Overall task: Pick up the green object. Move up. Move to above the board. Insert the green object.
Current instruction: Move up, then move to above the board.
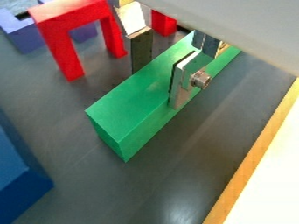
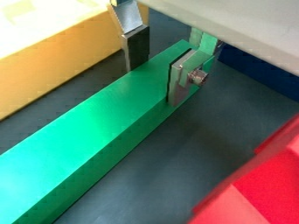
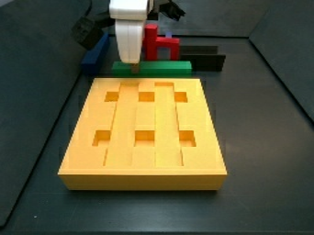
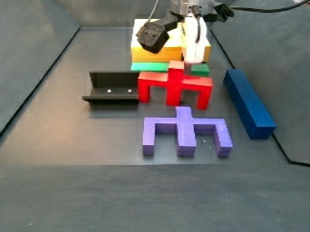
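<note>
The green object [image 1: 135, 105] is a long green bar lying flat on the dark floor, just behind the far edge of the yellow board [image 3: 141, 119]. It shows in both wrist views [image 2: 93, 140] and both side views [image 3: 157, 67] [image 4: 164, 66]. My gripper [image 1: 163, 63] is lowered over the bar near one end, with one finger on each long side and the jaws closed. It is shut on the bar. The gripper also shows in the other views [image 2: 160, 63] [image 3: 128, 61] [image 4: 190, 60]. The board's edge shows in both wrist views [image 2: 47, 61] [image 1: 263, 166].
A red arch-shaped piece [image 4: 176, 86] stands close beside the bar [image 1: 76, 31]. A blue bar [image 4: 248, 100] and a purple forked piece [image 4: 186, 131] lie farther off. A black block [image 3: 207, 61] sits by the bar's end.
</note>
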Robot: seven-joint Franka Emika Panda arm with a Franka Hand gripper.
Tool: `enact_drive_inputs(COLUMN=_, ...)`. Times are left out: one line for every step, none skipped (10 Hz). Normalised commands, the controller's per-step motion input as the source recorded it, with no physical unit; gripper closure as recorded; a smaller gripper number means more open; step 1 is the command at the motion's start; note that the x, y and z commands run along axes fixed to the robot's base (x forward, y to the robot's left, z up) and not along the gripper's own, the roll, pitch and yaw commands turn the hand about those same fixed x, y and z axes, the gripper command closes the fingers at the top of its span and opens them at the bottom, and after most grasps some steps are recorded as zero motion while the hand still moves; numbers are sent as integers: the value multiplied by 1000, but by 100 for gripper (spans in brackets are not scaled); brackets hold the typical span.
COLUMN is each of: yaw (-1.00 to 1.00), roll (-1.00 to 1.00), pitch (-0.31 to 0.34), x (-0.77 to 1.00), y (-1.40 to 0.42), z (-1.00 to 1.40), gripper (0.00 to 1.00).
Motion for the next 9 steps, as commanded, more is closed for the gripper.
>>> enact_drive_inputs(yaw=-3, roll=2, pitch=60, x=-72, y=-33, z=781, gripper=100)
enact_drive_inputs(yaw=7, roll=-22, pitch=93, x=-100, y=-28, z=594, gripper=100)
enact_drive_inputs(yaw=6, roll=-76, pitch=66, x=-31, y=-10, z=238, gripper=100)
enact_drive_inputs(yaw=0, roll=0, pitch=0, x=0, y=0, z=1400, gripper=100)
enact_drive_inputs(yaw=1, roll=-8, pitch=14, x=-6, y=-1, z=1400, gripper=100)
enact_drive_inputs(yaw=-6, roll=-52, pitch=36, x=-36, y=-7, z=1400, gripper=100)
enact_drive_inputs(yaw=-9, roll=-102, pitch=14, x=-7, y=14, z=1400, gripper=100)
enact_drive_inputs(yaw=-12, roll=-69, pitch=59, x=22, y=3, z=1400, gripper=100)
enact_drive_inputs(yaw=-12, roll=-64, pitch=66, x=-16, y=4, z=1400, gripper=100)
